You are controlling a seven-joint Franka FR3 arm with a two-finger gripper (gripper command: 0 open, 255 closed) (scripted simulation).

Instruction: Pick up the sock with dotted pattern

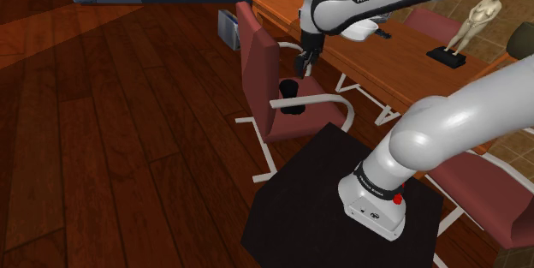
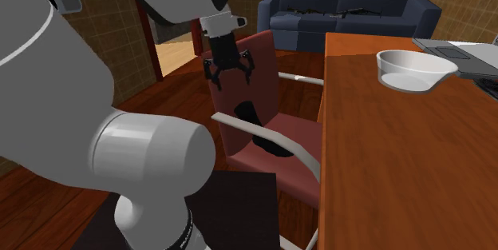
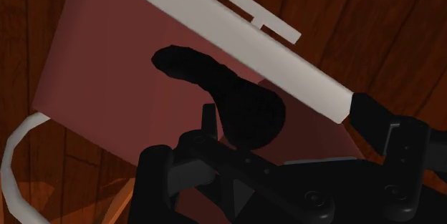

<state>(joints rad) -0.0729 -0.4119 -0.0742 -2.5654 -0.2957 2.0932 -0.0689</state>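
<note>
Dark floorboards surround a red chair point(image 1: 257, 52); on its seat lies the black sock point(image 1: 291, 95) — straight below the pincer point(image 1: 306, 59), whose fingers stand spread. Its long axis slants across their gap — a plain descent, I'd judge.

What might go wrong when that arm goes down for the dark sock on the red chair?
The open end effector hangs above the sock, and the white armrest runs close beside the sock, so the end effector may strike the bar on the way down. The sock lies on the chair seat, so the grip might push into the seat or catch too little cloth.
</note>
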